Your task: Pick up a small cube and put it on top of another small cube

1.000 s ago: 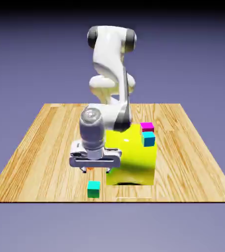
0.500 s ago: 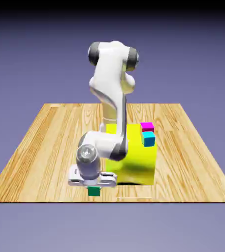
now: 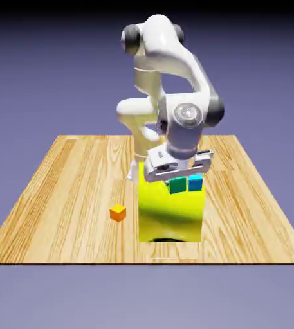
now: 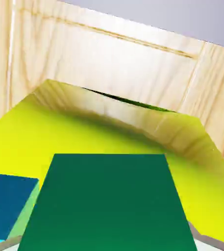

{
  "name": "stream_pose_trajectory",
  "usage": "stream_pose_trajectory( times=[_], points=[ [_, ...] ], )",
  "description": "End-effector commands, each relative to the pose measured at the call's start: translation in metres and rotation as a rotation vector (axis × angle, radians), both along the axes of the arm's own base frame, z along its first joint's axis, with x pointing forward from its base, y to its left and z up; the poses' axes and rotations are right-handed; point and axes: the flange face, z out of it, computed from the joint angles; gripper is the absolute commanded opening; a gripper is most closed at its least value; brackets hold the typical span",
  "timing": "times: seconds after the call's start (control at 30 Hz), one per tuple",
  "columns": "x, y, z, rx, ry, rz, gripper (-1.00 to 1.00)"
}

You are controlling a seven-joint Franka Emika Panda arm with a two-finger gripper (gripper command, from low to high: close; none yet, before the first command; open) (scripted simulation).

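The big yellow block [image 3: 168, 215] is the landmark; no container is seen. One green cube [image 3: 177, 186] is above the block, held between the two fingers of the gripper [image 3: 177, 180], which are closed on it. One blue cube [image 3: 195, 184] appears just beside the green one, at the block's upper part. One orange cube [image 3: 118, 213] lies on the one table [image 3: 59, 212], towards the exterior view's left of the block.
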Motion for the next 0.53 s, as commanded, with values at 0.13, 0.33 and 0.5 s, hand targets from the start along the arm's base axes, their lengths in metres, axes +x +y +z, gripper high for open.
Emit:
stream_pose_trajectory(
  times=[0.13,0.33,0.5],
  points=[
    [-0.062,0.044,0.056,-0.062,-0.018,0.120,-1.00],
    [-0.084,0.042,0.003,-0.051,0.006,0.134,-1.00],
    [-0.084,0.041,0.002,-0.051,0.006,0.134,1.00]
  ],
)
